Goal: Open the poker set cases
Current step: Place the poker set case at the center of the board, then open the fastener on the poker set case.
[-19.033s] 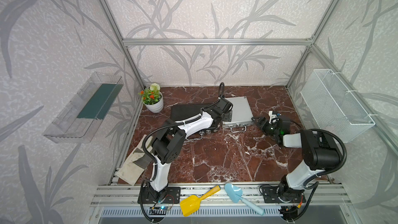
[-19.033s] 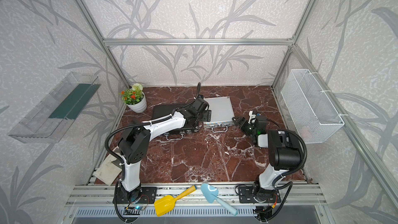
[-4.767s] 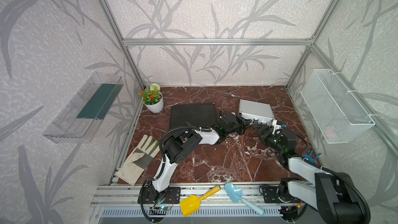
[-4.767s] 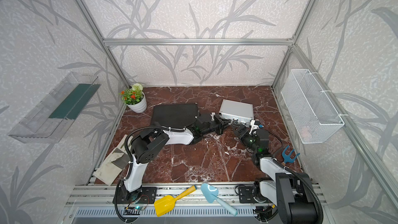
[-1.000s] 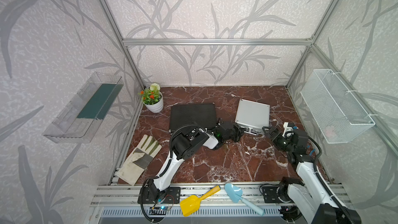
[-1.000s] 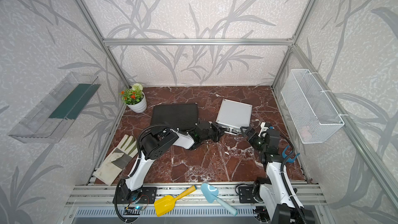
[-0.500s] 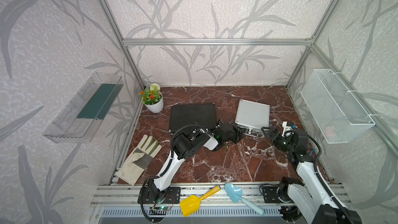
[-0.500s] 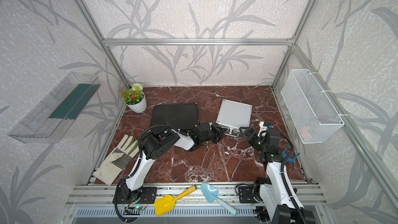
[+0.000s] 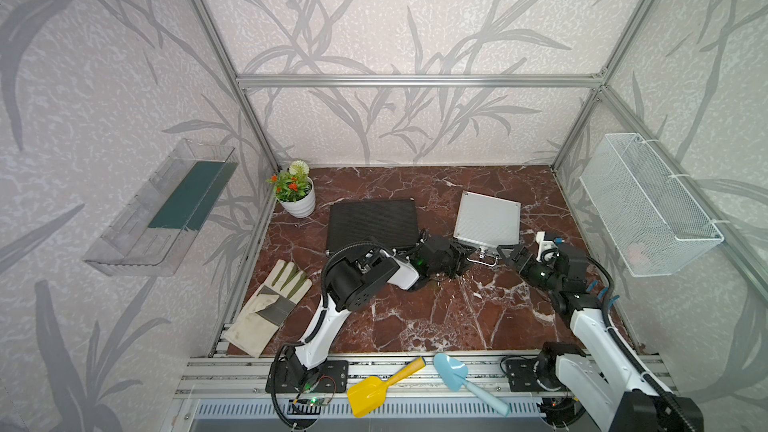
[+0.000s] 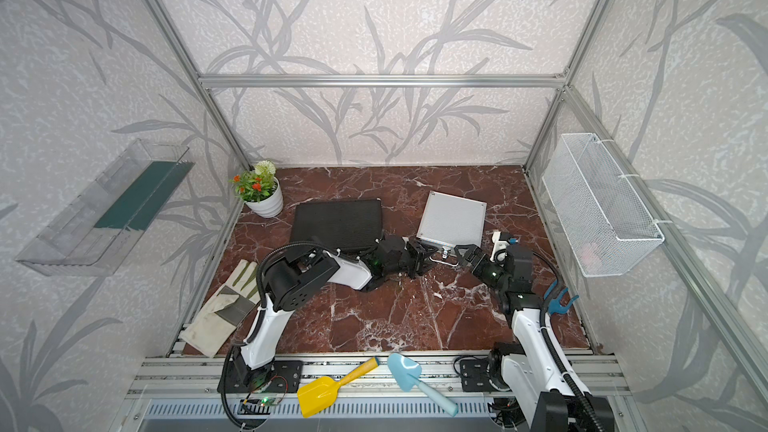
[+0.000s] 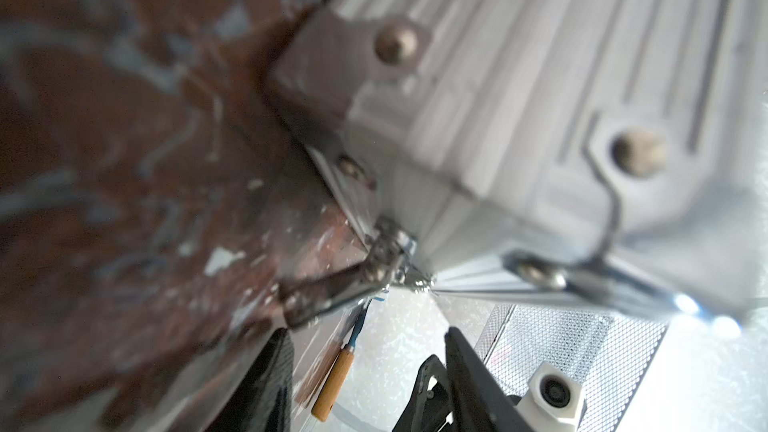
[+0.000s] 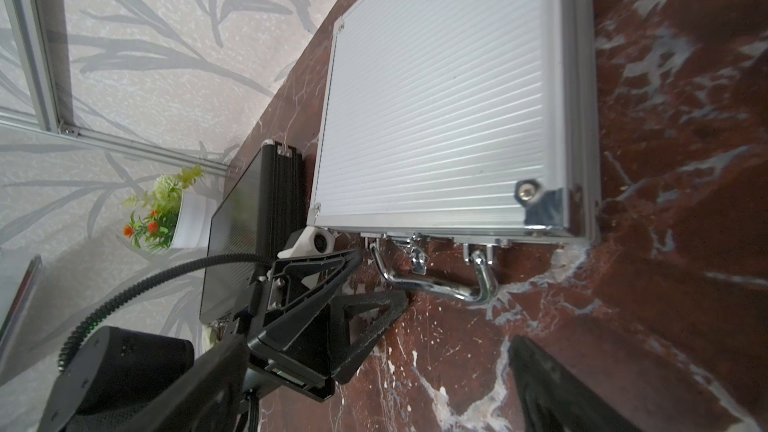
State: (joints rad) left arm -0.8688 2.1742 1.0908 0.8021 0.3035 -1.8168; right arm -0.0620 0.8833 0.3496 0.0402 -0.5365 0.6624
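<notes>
left arm (image 9: 322,326): white shells, black round joints, black ribbed cable (image 9: 353,246)
right arm (image 9: 594,332): same colours (green light at each wrist)
wrist camera (image 12: 316,241): white housing

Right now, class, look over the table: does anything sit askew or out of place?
The silver case sits turned at an angle, not square with the black case beside it. The work glove lies partly off the table.

Left arm (image 9: 357,280) folded low, left gripper (image 10: 428,258) jaws parted, right arm (image 9: 590,326) stretched forward, right gripper (image 10: 462,256) jaws spread wide
</notes>
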